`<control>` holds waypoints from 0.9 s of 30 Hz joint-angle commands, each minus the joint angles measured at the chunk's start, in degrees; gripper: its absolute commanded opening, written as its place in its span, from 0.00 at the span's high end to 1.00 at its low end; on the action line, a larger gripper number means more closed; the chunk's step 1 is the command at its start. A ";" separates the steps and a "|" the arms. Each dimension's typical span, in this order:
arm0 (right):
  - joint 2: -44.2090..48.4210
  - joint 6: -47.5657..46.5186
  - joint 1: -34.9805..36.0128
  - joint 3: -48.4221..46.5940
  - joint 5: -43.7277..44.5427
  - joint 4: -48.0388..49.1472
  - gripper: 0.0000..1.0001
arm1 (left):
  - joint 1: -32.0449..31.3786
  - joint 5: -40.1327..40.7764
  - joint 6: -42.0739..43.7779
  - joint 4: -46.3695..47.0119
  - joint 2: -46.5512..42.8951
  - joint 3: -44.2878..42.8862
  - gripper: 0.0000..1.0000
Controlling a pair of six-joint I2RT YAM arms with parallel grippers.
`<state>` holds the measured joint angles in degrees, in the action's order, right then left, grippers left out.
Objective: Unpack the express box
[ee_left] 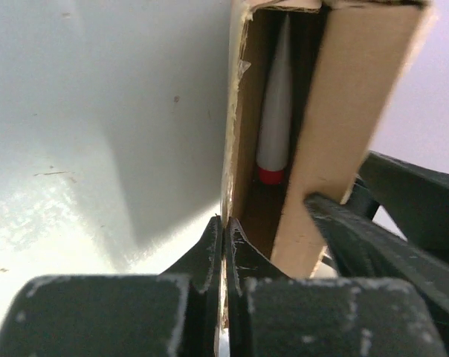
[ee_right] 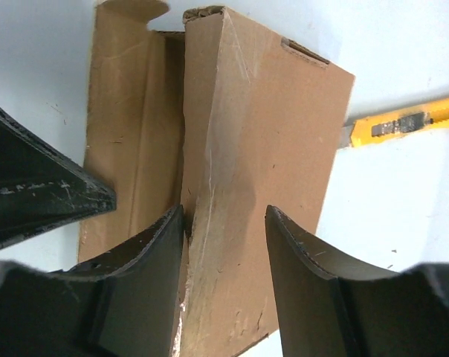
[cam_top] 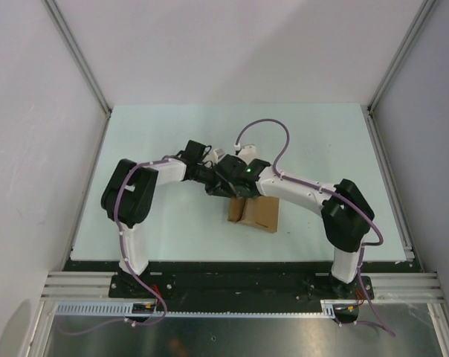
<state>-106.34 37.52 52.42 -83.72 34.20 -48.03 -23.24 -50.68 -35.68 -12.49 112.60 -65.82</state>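
Where it gapes, express box [ee_right: 254, 149] — creased cardboard.

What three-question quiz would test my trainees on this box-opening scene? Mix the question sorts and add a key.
1. True or false: the left hand is shut on a thin cardboard wall of the express box.
2. Pick one. Inside the open box lies: A, a white tube with a red cap; B, a pair of scissors; C, nothing at all.
3. In a few words: where is the yellow utility knife?

Key
1. True.
2. A.
3. On the table, outside the box and beside it.
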 commanded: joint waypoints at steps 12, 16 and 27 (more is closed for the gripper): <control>8.52 3.88 -3.47 2.34 5.44 -9.71 0.48 | 8.65 -0.04 1.76 0.89 -5.45 2.98 1.00; 9.66 4.84 -3.73 2.34 8.15 -10.68 0.47 | 11.46 -1.09 2.02 0.98 -6.51 4.03 1.00; 12.91 3.36 -7.07 3.13 15.64 -8.67 0.48 | 15.16 -3.64 5.88 0.89 -11.96 7.38 1.00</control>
<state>-97.25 42.57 46.24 -80.55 46.17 -59.09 -8.51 -51.79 -32.71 -12.97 104.62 -58.48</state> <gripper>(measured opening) 0.522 0.009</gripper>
